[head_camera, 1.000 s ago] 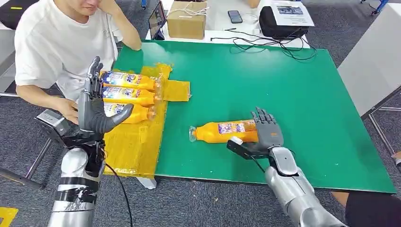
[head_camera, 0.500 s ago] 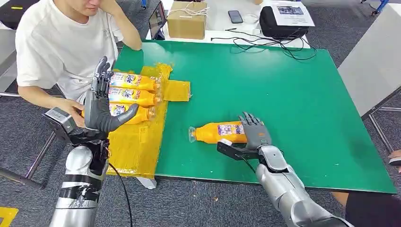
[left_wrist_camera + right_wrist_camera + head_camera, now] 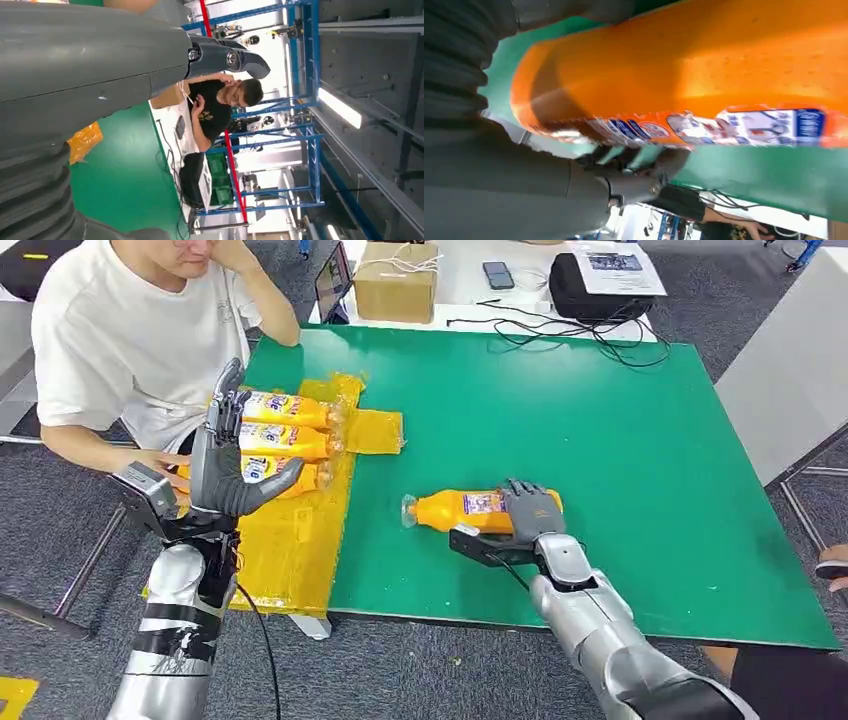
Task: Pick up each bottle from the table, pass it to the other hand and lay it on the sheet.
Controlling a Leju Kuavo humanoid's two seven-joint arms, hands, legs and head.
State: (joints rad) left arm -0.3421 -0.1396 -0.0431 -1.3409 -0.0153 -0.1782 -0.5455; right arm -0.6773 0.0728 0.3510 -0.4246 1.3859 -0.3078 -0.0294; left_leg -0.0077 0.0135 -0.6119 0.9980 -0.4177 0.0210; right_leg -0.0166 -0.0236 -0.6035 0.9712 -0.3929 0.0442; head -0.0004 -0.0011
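**Tech:** Since the earlier frame, your right hand [image 3: 530,512] has slid left along the bench [image 3: 600,440] and closed in on the bottle [image 3: 460,510]. Your left hand [image 3: 228,465] has drifted right and now stands over the sheet [image 3: 290,550].

**Operator:** State of the right hand?

**Tech:** Its fingers wrap over the base end of the bottle, and the thumb sits under the near side. The bottle is on its side, cap pointing left, well apart from the sheet. You cannot tell whether it has left the surface. In the right wrist view the orange body [image 3: 704,65] lies clear of the palm.

**Operator:** And the left hand?

**Tech:** Raised upright, fingers spread, thumb out to the right, holding nothing. Behind it, three bottles [image 3: 290,440] lie side by side on the sheet, caps to the right.

**Operator:** Anything else near you?

**Tech:** A person [image 3: 130,340] in a white shirt sits at the left corner of the bench, one hand beside the sheet.
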